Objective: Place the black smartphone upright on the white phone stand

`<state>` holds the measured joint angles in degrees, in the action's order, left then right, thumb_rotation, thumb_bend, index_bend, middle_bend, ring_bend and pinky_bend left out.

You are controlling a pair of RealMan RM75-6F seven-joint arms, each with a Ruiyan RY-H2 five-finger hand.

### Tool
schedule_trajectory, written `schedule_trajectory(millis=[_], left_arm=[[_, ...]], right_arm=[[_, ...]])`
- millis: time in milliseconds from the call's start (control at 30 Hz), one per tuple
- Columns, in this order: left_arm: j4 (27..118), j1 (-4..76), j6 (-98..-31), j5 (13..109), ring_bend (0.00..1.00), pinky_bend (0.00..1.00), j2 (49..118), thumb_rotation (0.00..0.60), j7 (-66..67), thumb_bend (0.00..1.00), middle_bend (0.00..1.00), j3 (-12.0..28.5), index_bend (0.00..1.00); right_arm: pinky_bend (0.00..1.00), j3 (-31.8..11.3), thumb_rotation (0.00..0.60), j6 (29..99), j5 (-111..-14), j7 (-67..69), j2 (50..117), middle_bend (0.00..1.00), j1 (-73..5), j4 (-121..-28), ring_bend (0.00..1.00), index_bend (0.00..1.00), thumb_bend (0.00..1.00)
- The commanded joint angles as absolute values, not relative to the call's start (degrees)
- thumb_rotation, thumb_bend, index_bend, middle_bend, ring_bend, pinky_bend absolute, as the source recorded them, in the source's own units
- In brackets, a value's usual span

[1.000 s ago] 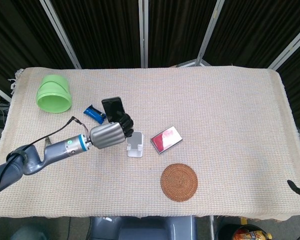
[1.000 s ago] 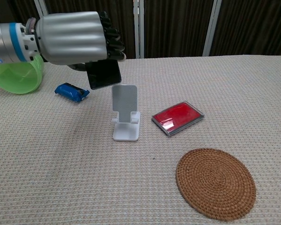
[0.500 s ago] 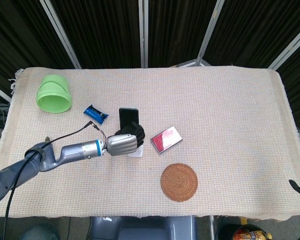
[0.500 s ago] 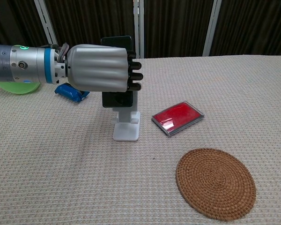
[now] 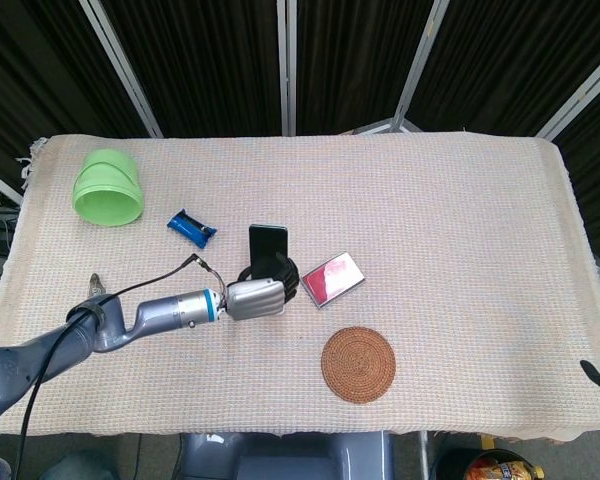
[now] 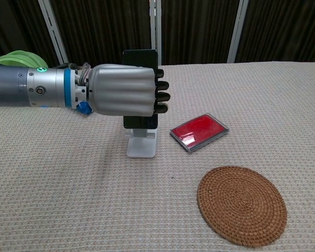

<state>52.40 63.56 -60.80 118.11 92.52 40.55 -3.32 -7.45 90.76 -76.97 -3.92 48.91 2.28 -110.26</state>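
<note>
Beige woven-cloth table (image 5: 460,220) has a green plastic bowl (image 5: 108,187), blue wrapped snack bar (image 5: 191,228), white phone stand (image 6: 142,145), red flat case (image 6: 199,132), and round wicker coaster (image 6: 242,205) on it.

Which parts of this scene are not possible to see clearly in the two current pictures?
- Whether the black smartphone already sits in the white phone stand: in the chest view the left hand and phone cover the stand's back; in the head view the hand covers the stand.
- Blue wrapped item: its print is too small to read in the head view; in the chest view the hand hides nearly all of it.
- Right hand: only a dark tip at the head view's right edge.
</note>
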Motion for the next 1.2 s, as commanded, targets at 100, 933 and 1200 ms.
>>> schedule_trajectory(millis=[100, 933, 1200], left_arm=[[52.96, 63.99, -59.63, 118.06, 0.46, 0.43, 92.99, 0.6, 42.09, 0.04, 0.37, -3.47, 0.56], [56.18, 63.26, -56.37, 116.28, 0.11, 0.29, 92.61, 0.6, 47.75, 0.0, 0.01, -4.48, 0.18], [57.4, 62.73, -57.0, 115.7, 0.0, 0.15, 91.78, 0.6, 49.09, 0.0, 0.0, -4.07, 0.0]], right_arm=[[0.0, -7.45, 0.6, 90.99, -77.16, -2.89, 48.52, 0.0, 2.54, -110.15, 0.0, 0.0, 0.0], [0.0, -7.24, 0.6, 92.29, -77.94, -0.1, 47.48, 0.0, 3.67, -110.03, 0.0, 0.0, 0.0], [0.0, -7.1, 0.6, 92.55, -78.51, 0.01, 47.4, 0.0, 3.8, -110.1, 0.0, 0.0, 0.0]])
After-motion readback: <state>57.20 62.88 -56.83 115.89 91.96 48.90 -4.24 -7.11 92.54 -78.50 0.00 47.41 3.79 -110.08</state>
